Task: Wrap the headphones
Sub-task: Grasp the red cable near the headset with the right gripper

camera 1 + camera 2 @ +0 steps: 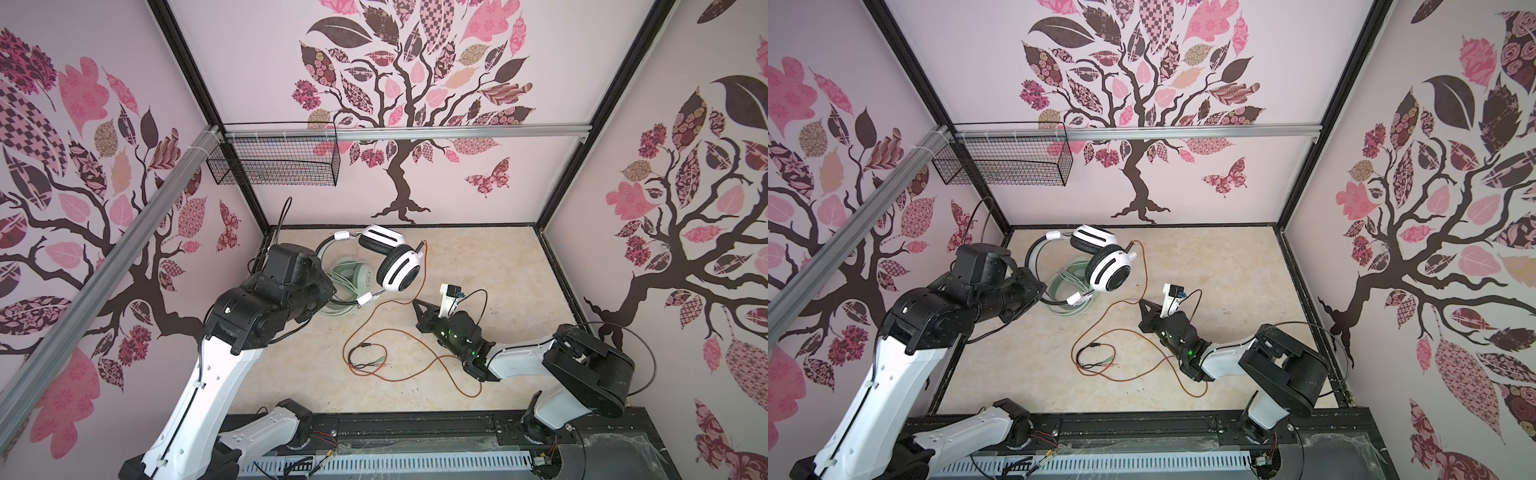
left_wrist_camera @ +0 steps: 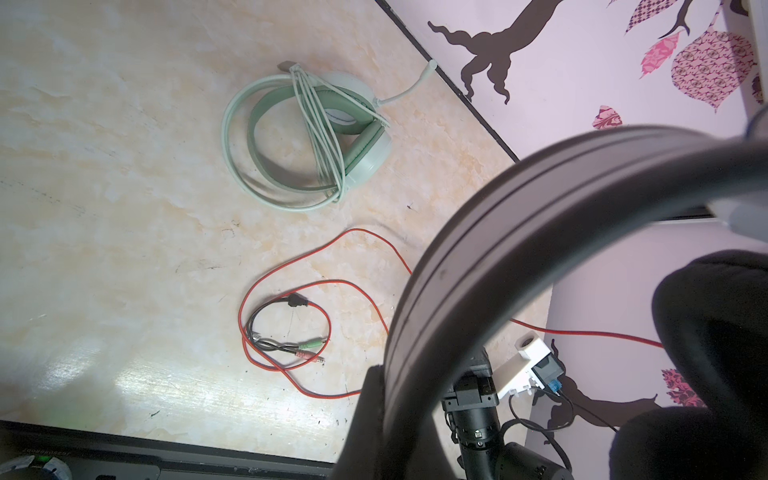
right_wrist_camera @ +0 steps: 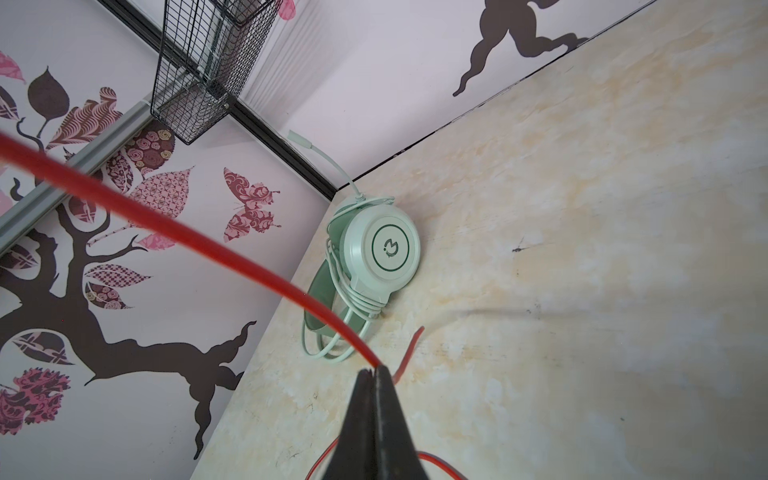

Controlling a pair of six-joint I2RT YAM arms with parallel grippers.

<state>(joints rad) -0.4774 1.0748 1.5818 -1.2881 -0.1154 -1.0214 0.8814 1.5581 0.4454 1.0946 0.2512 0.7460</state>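
left gripper clamped on white headset band, held above wrapped mint headset, right gripper pinching red cable, slack looped on table

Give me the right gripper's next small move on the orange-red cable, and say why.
Probably swing the right gripper, shut on the thin orange-red cable, toward the white-and-black over-ear headset and lay a first turn across its black band. The left gripper holds that band, and most of the cable lies loose on the beige marbled table.
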